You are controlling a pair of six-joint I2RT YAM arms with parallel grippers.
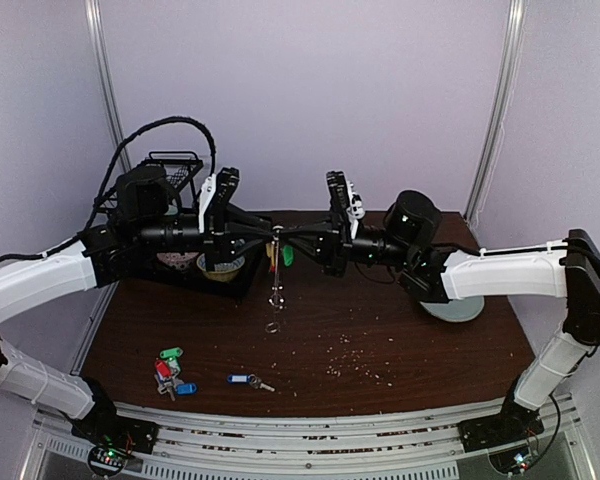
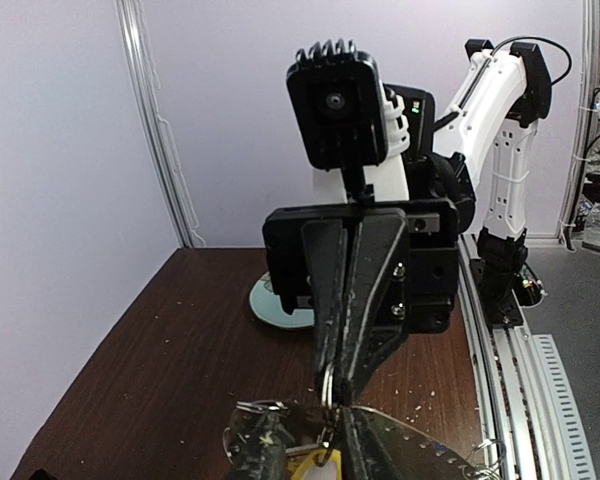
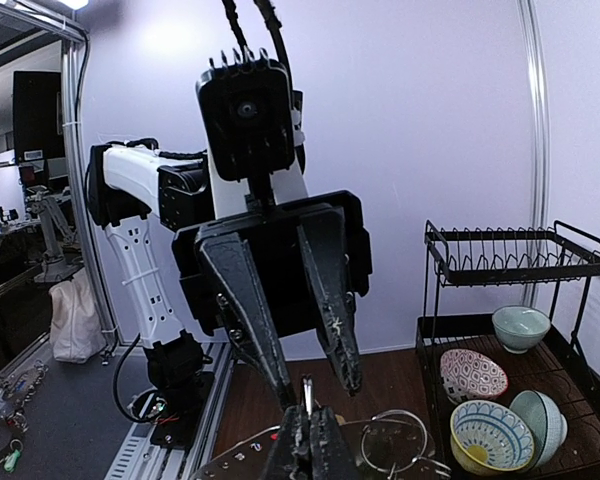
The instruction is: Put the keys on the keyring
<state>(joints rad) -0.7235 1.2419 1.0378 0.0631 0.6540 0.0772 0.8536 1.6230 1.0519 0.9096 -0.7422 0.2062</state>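
1. At the far left we see a black wire dish rack [image 1: 180,160] holding patterned ceramic bowls [image 3: 485,435].
2. On the dark brown wooden counter [image 1: 430,350], towards the left front, lie small silver keys [image 1: 170,370] in a cluster, with green, red and blue plastic tags. A single key [image 1: 248,380] with a blue tag lies to their right, apart from them.
3. The left hand [image 3: 315,383] hangs above the middle of the counter with its fingers partly spread. A tan-yellow tag [image 2: 315,462] shows between them, but we cannot tell whether they pinch it.
4. The flat silver-grey oval keyring [image 2: 410,450] is up in the air between the two hands. Small wire rings [image 1: 274,295] dangle below it, and a green tag [image 1: 287,255] hangs just beside it.
5. The right hand [image 2: 342,395] faces the left one, with its fingers pressed together on the keyring's rim.
6. A pale green round plate [image 1: 460,310] rests on the counter beneath the right arm.
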